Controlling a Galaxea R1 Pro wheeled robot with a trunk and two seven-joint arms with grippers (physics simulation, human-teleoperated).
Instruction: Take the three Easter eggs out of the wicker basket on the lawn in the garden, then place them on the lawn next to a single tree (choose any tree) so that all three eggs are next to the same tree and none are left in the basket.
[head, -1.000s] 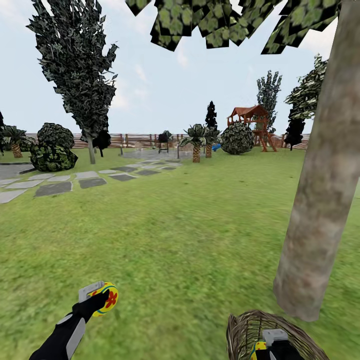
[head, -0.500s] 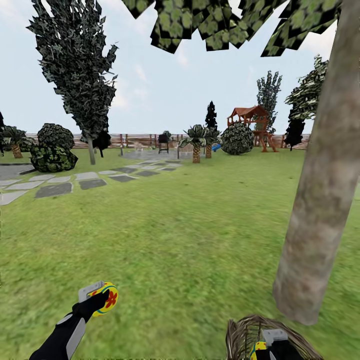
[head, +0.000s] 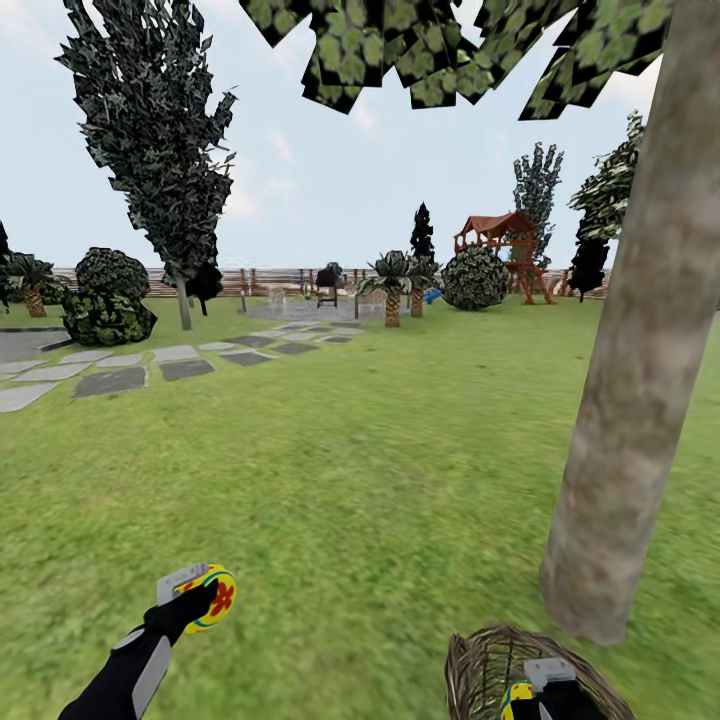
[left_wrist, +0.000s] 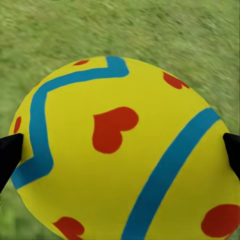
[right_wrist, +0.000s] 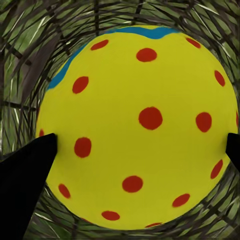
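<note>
Lawn (head: 380, 470) beside tree (head: 630, 400): no eggs down yet. Left pincer (head: 200, 597) pinches heart-marked egg (left_wrist: 120, 150); right pincer (head: 540, 690) pinches spotted egg (right_wrist: 137, 125) inside wicker basket (head: 480, 665).

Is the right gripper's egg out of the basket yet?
No. The egg in the right gripper has wicker basket weave around it.

No readable text, labels, brands or numbers, only painted hearts, spots and bands

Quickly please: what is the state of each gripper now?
Left gripper: shut on an Easter egg, above the lawn.
Right gripper: shut on a spotted egg, inside the wicker basket.
</note>
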